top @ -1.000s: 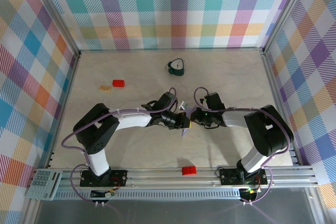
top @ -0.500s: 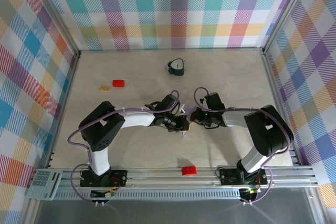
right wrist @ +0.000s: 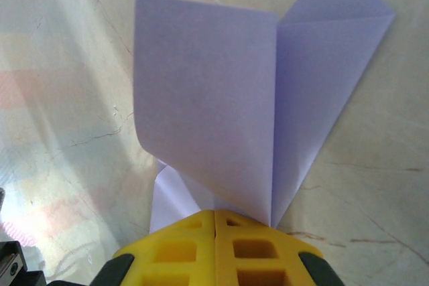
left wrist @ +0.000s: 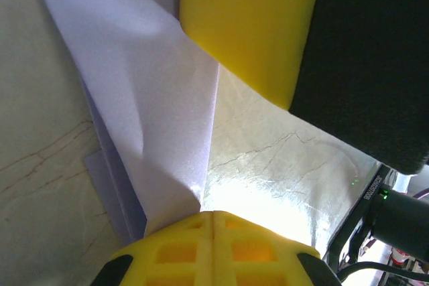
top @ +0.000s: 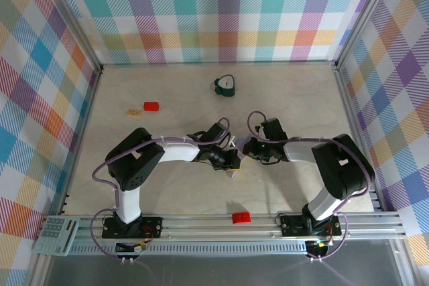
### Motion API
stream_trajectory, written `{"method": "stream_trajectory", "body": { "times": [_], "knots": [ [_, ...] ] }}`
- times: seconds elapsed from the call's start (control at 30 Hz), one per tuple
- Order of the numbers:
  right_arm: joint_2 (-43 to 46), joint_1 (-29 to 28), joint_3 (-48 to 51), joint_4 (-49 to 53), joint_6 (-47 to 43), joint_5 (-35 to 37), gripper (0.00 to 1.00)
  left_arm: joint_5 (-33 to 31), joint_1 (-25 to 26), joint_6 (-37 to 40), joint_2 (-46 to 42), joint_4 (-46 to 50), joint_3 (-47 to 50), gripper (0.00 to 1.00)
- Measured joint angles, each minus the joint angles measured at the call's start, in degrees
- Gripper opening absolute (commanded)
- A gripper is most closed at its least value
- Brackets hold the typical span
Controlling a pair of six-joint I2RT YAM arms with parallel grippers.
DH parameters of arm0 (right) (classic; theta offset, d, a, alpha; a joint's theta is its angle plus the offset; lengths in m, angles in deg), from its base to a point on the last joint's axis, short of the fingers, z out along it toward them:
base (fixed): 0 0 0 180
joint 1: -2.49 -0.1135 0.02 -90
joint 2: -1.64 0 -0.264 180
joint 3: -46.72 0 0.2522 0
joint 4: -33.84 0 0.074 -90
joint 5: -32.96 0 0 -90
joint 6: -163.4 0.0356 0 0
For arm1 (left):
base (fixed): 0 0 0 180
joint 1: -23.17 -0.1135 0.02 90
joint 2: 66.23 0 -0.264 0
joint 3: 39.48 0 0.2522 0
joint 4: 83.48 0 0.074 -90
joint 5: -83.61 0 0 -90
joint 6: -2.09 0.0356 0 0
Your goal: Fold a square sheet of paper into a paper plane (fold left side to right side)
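Note:
The pale lavender paper (top: 233, 173) lies mid-table, partly folded, between the two gripper tips. In the right wrist view the paper (right wrist: 214, 98) has one flap curling up beside a sharp crease, with a lower layer flat on the table. My right gripper (right wrist: 215, 213) is shut, its tips set down on the paper's near edge. My left gripper (left wrist: 212, 216) is shut too, with a raised flap of paper (left wrist: 154, 112) running under its left finger. The right gripper's yellow finger (left wrist: 255, 25) is close opposite. From above, the left gripper (top: 234, 161) and right gripper (top: 247, 151) nearly touch.
A dark teal clock-like object (top: 226, 86) stands at the back centre. A red block (top: 151, 106) and a tan piece (top: 134, 112) lie at the back left. Another red block (top: 240, 218) rests by the front rail, and a keypad (top: 57, 235) sits at the near left corner.
The left arm's elbow has swung to the right while its gripper stayed on the paper. Less of the paper shows below the grippers. The right arm has hardly moved.

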State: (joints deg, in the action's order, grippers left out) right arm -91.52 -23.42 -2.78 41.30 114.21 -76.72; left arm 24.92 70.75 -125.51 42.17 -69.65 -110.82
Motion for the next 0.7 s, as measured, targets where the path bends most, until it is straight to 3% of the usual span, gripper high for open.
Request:
{"method": "stream_trajectory", "body": {
  "times": [0.7],
  "knots": [
    [0.28, -0.07, -1.86, 3.98, -1.07, -0.09, 0.0, -0.11, 0.48, 0.44, 1.18, 0.04, 0.0, 0.0]
  ]
}}
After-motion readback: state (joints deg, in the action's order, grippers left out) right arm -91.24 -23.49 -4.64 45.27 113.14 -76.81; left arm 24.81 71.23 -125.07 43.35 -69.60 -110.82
